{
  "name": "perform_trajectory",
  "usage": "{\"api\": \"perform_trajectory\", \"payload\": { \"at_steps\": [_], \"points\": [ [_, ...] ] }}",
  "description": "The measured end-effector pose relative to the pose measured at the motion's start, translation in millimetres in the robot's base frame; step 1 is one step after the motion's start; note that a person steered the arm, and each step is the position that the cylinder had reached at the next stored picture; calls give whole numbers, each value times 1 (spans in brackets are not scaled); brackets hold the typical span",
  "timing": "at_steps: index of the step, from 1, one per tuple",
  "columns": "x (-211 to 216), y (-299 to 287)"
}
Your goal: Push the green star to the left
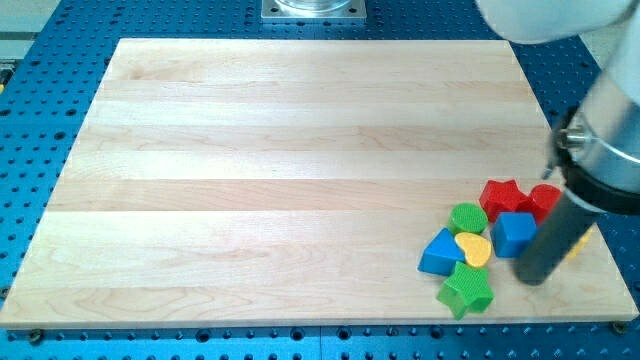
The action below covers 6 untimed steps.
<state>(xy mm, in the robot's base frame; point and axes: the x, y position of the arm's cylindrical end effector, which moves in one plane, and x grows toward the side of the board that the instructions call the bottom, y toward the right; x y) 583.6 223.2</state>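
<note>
Lying on the wooden board (250, 150), lower right quarter, one cluster of blocks:
- green star (466, 290), lowest of the cluster, near the board's bottom edge
- yellow heart (474, 248), touching the star from above
- blue triangular block (441, 254), left of the heart
- green round block (468, 218), above the heart
- blue block (514, 234)
- red star (503, 197)
- red block (545, 201), partly hidden

My tip (534, 277): dark rod end, no fingers to open or close, holding nothing; right of the green star, apart from it, just below the blue block
</note>
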Motion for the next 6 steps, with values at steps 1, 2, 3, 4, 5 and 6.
{"api": "perform_trajectory", "payload": {
  "at_steps": [1, 2, 3, 4, 5, 6],
  "points": [
    [27, 21],
    [35, 18],
    [35, 14],
    [35, -25],
    [35, -56],
    [35, -62]
  ]
}}
